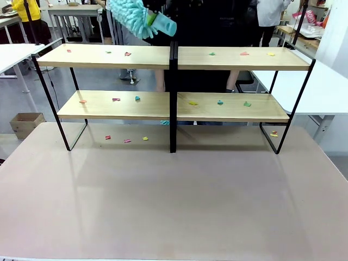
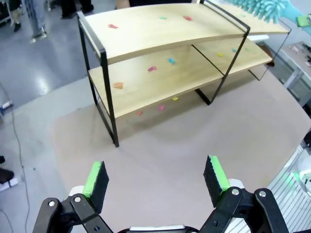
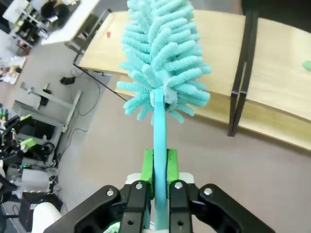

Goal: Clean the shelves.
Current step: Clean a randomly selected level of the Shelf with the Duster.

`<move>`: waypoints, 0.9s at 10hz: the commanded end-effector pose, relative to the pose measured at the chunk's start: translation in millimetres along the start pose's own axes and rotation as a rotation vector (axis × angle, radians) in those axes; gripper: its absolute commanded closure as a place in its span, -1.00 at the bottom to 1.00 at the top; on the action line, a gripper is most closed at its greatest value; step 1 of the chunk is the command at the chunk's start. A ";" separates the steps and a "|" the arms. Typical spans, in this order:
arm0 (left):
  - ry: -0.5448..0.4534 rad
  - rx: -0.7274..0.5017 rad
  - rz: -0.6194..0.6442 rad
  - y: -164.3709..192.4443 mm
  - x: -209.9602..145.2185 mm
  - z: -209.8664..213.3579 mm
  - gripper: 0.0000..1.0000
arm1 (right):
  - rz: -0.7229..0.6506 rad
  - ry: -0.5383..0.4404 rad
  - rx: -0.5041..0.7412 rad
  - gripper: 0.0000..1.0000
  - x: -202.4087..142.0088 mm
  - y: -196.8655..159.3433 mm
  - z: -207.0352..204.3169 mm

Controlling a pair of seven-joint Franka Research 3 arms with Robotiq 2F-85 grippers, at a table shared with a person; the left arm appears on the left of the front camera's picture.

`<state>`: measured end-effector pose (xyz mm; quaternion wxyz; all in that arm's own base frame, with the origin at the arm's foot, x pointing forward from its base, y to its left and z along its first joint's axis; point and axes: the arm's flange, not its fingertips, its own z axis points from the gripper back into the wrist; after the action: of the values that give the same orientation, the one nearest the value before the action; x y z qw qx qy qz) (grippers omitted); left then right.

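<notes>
One right pincer [image 3: 159,164] tight on duster [image 3: 163,63]

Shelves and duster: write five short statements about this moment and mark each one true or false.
1. The right claw is shut on the handle of the teal duster. True.
2. The left claw holds a cloth. False: it is open and holds nothing, above the table.
3. Coloured scraps lie on both boards of the shelves. True.
4. The table under the shelves has no scraps on it. False: several lie there.
5. The duster's head rests on the lower board. False: it is held up above the top board, left of the centre post.
</notes>
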<state>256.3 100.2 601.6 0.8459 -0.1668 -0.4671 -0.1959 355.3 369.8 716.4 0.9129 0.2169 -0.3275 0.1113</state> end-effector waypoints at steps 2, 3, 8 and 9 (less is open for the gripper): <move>-0.042 -0.057 -0.043 -13.6 9.1 -11.4 -1.00 | -0.014 -0.008 -0.020 0.75 2.0 -12.6 11.7; -0.068 -0.069 -0.064 -20.6 15.4 -13.4 -1.00 | -0.030 -0.003 -0.001 0.75 3.7 -28.8 25.8; -0.165 -0.168 -0.217 -59.4 63.0 -24.9 -1.00 | -0.095 -0.030 0.064 0.75 -2.2 -73.9 68.5; -0.153 -0.159 -0.217 -60.1 65.0 -28.7 -1.00 | -0.094 -0.028 0.070 0.75 -3.1 -74.2 67.7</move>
<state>266.7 20.4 649.4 0.7639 -0.2067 -0.5298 -0.3051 344.2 273.4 747.2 0.9113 0.2509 -0.3212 0.0594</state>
